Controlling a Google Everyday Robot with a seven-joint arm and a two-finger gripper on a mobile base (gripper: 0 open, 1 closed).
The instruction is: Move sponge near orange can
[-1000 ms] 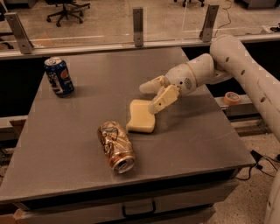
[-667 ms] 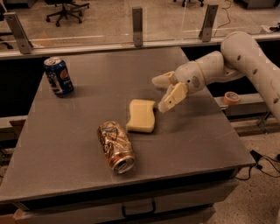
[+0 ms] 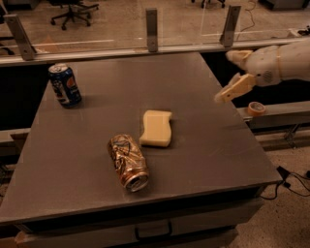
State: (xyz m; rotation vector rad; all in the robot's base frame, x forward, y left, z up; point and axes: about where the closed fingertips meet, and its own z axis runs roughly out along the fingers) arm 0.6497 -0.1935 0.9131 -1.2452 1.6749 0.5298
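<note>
Claw [image 3: 225, 77] hangs spread wide, gripping nothing (well apart from sponge [image 3: 156, 128] lying beside orange can [image 3: 128, 162]).

- The gripper [image 3: 231, 72] hung over the right edge of the desk [image 3: 203, 145], fingers [image 3: 235, 89] apart. Its arm ran off the picture's right side, so everything past the wrist was unseen.
- The orange can [image 3: 128, 161] lay on its side. Its far end was hidden, and the print on its dented wall could not be read.
- Whether the sponge [image 3: 156, 127] touched the orange can could not be told.
- The blue soda can [image 3: 64, 85] carried lettering too small to read.
- The office chair [image 3: 73, 9] was cut off at the top edge; only its base and wheels showed.
- The desk's front ran off the bottom edge.
</note>
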